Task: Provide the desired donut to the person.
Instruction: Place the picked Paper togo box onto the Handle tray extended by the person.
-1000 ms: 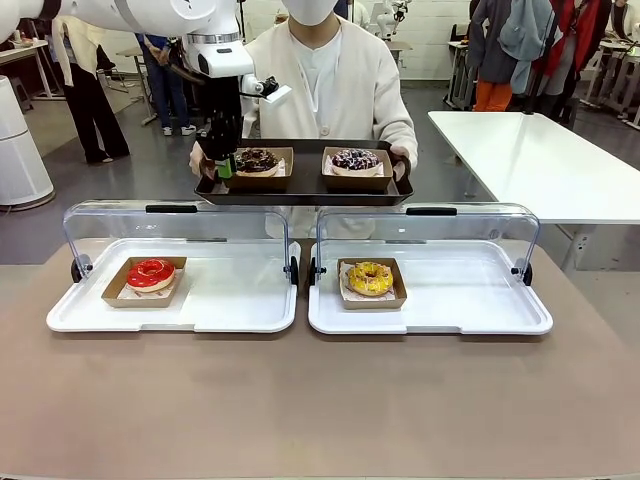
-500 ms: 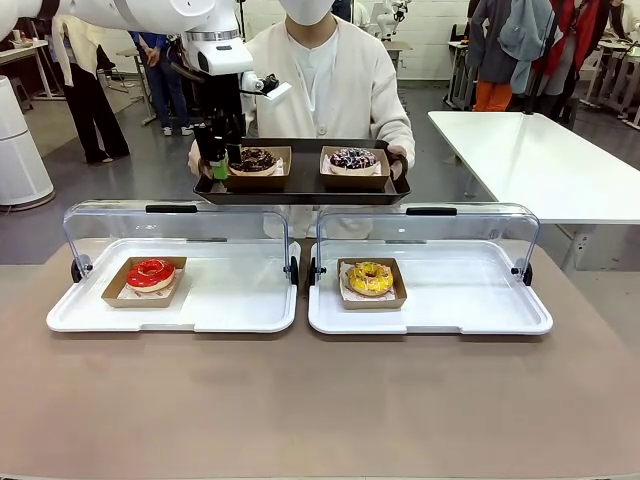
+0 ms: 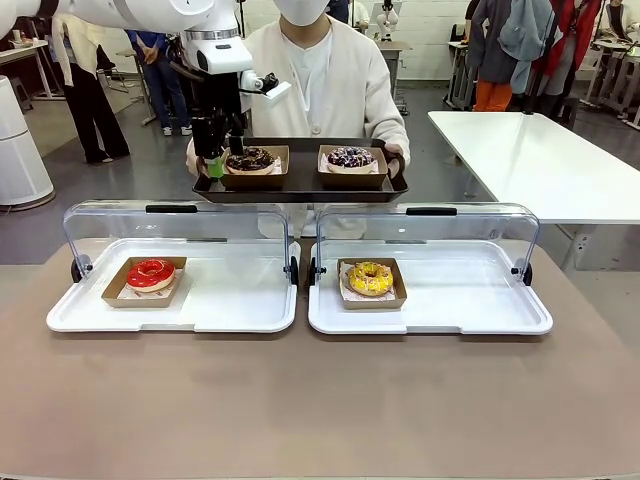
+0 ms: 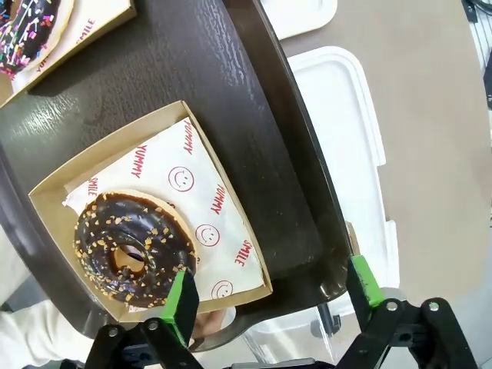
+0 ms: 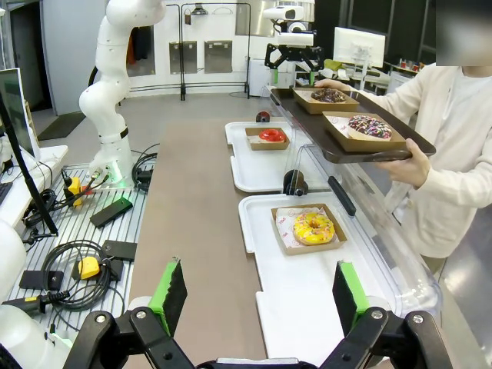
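The person (image 3: 330, 80) in a cream cardigan holds a dark tray (image 3: 300, 188) at the far side of the table. On it, a chocolate nut donut (image 3: 251, 158) sits in a paper box at the left and a sprinkled donut (image 3: 350, 157) at the right. My left gripper (image 3: 220, 150) hovers open at the tray's left end, holding nothing. In its wrist view the left gripper (image 4: 273, 288) straddles the tray (image 4: 231, 115) rim, one finger by the chocolate donut (image 4: 131, 246). My right gripper (image 5: 259, 296) is open and empty, raised and back from the table.
Two white display trays with raised clear lids sit on the table. The left one (image 3: 230, 315) holds a red donut (image 3: 151, 273), the right one (image 3: 470, 320) a yellow donut (image 3: 370, 277). A white side table (image 3: 540, 160) stands at the far right. Bystanders stand behind.
My left gripper has opened a little wider, still beside the chocolate donut's box. The person's tray has risen a little.
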### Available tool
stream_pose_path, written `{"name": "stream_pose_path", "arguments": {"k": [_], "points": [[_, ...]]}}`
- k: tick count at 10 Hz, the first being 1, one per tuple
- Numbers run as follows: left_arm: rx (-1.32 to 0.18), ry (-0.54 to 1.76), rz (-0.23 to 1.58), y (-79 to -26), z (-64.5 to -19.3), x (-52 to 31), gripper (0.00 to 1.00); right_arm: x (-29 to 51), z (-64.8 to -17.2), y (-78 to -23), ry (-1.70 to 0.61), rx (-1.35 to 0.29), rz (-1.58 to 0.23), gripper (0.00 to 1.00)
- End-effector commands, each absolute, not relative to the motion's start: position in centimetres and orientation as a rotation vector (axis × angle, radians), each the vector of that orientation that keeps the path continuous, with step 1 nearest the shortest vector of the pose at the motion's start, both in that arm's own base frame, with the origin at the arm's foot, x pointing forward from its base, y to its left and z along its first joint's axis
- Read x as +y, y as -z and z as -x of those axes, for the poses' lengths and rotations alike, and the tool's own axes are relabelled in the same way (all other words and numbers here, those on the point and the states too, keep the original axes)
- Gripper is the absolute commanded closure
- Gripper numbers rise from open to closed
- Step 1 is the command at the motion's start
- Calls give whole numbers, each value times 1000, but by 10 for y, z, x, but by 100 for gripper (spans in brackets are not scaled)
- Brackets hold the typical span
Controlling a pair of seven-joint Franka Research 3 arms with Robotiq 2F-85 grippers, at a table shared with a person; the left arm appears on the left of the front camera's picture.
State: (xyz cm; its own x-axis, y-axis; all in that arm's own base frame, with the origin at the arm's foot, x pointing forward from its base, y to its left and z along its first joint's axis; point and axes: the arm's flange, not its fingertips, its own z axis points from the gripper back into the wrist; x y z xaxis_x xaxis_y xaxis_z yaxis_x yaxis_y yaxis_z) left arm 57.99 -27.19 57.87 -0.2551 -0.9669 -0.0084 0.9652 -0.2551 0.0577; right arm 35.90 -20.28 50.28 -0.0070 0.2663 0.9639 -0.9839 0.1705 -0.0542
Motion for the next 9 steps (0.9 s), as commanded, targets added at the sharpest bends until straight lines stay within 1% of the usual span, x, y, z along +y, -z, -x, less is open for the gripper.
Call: {"name": "stream_pose_path", "arguments": {"k": [1, 2, 3, 5, 6, 7, 9], "points": [[-64, 1810, -33, -586, -574, -265, 0, -203, -358, -503, -1216, -1107, -883, 0], [-50, 1798, -49, -590, -564, -261, 0, -203, -358, -503, -1216, -1107, -883, 0], [-57, 1811, -59, -596, -539, -252, 0, -203, -358, -503, -1216, -1107, -883, 0], [-130, 1851, -118, -610, -463, -215, 0, -203, -358, -503, -1216, -1107, -883, 0], [-146, 1851, -103, -611, -433, -195, 0, -203, -358, -503, -1216, -1107, -883, 0], [-166, 1835, -82, -608, -413, -174, 0, -203, -358, -503, -1216, -1107, -883, 0], [-189, 1774, -45, -594, -388, -133, 0, -203, -358, -503, -1216, -1107, -883, 0]]}}
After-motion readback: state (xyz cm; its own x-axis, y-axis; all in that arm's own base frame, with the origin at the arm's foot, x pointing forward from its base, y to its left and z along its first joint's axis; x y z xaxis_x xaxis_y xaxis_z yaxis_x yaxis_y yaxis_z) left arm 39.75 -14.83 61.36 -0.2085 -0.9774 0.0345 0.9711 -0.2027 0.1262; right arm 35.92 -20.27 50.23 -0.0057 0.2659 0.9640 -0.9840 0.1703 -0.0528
